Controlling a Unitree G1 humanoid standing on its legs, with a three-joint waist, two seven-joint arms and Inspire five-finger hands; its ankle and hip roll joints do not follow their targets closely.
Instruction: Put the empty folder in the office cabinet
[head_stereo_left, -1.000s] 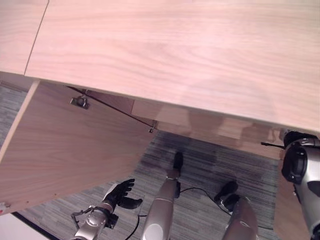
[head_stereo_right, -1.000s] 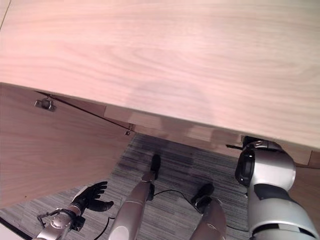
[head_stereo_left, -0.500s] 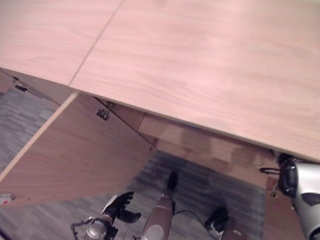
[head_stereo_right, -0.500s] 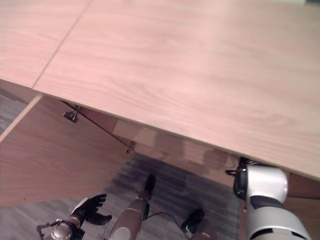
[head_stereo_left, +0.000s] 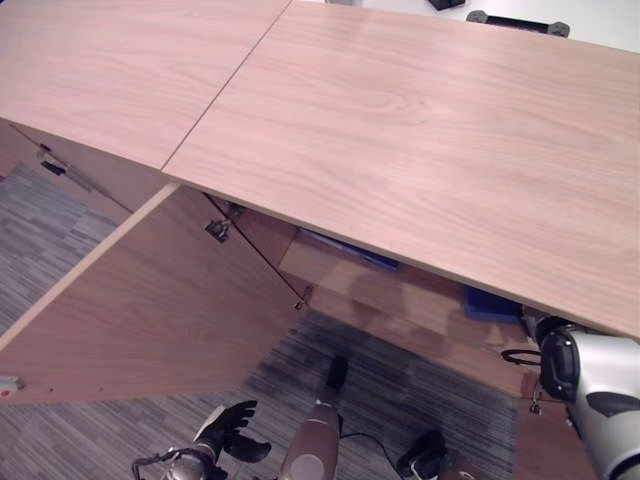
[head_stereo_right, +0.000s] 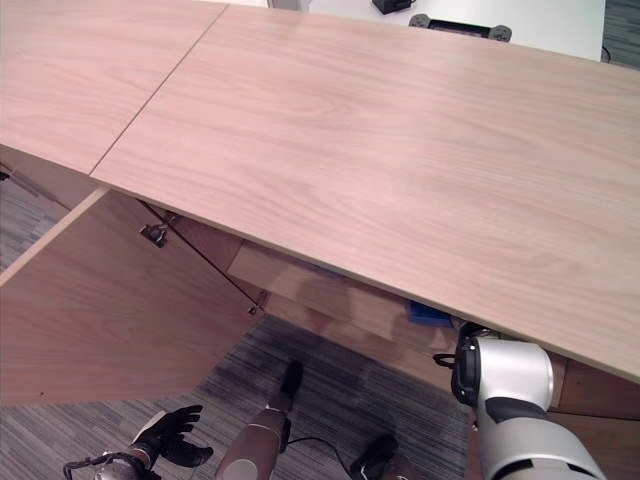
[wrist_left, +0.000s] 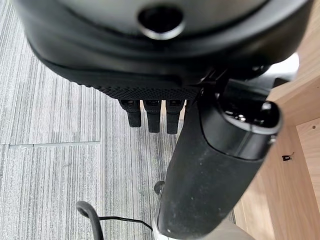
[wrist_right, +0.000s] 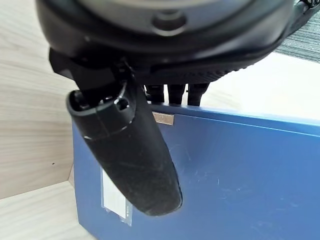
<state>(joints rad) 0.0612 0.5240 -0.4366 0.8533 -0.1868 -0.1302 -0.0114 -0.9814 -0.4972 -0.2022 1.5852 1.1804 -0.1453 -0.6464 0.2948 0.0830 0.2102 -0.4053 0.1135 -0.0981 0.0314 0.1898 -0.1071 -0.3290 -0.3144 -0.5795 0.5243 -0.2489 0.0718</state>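
Already your right hand (wrist_right: 150, 130) has straight fingers and thumb on either side of the blue folder (wrist_right: 240, 175), which stands inside the cabinet (head_stereo_left: 400, 160) at about 4 o'clock under its top. Your left hand (head_stereo_left: 228, 435) hangs relaxed at 7 o'clock, well apart.

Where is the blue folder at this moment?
The blue folder is inside the cabinet, under its wooden top on the robot's right side, with the right hand against it; the head views show a blue patch by the right arm.
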